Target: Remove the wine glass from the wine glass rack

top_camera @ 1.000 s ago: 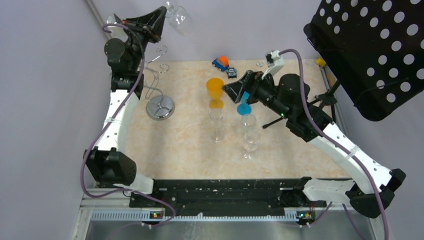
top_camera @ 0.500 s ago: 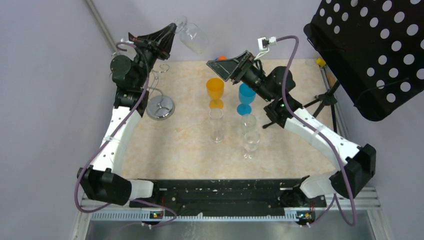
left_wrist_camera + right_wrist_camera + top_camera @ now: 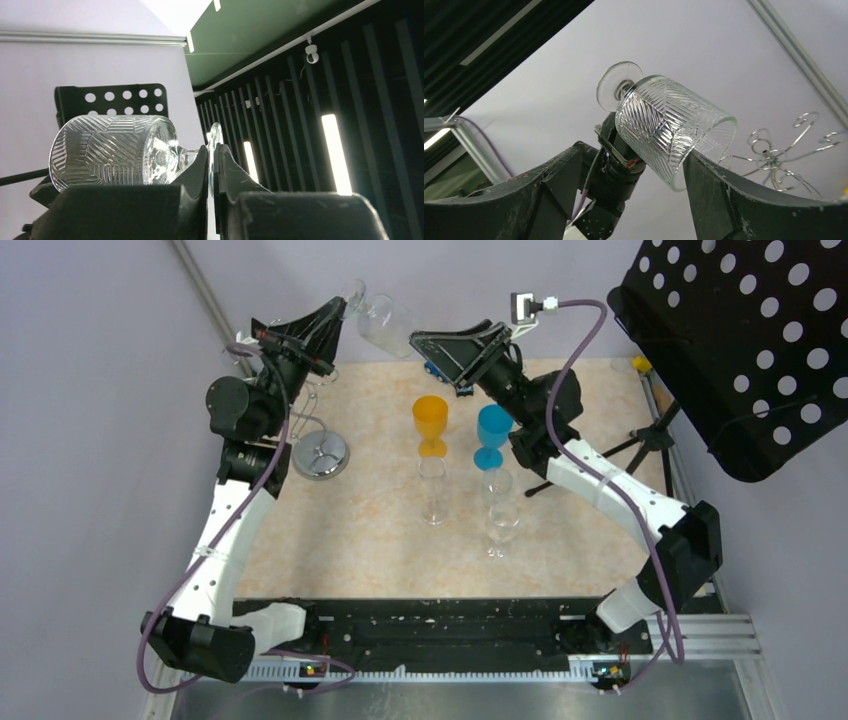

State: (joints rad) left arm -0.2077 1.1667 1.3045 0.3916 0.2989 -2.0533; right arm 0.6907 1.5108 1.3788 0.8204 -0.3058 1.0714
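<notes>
A clear ribbed wine glass [image 3: 385, 320] hangs tilted in the air above the table's far edge, clear of the wine glass rack [image 3: 320, 454]. My left gripper [image 3: 340, 312] is shut on its flat foot [image 3: 215, 145], and the bowl [image 3: 112, 150] lies sideways to the left of the fingers. My right gripper [image 3: 425, 340] is open, and its fingers straddle the bowl's rim [image 3: 704, 145]. One finger [image 3: 714, 195] is at the rim, the other [image 3: 559, 190] stands well apart. The chrome rack's curled hooks [image 3: 784, 155] are bare.
On the table stand an orange glass [image 3: 431, 420], a blue glass [image 3: 492, 430], a tall clear flute [image 3: 432, 488] and two clear wine glasses [image 3: 500, 520]. A black perforated panel [image 3: 750, 340] on a tripod looms at the right.
The left arm has carried the glass a little toward the table's near side. The right arm has risen from the blue glass to the held glass, bringing its open jaws round the bowl.
</notes>
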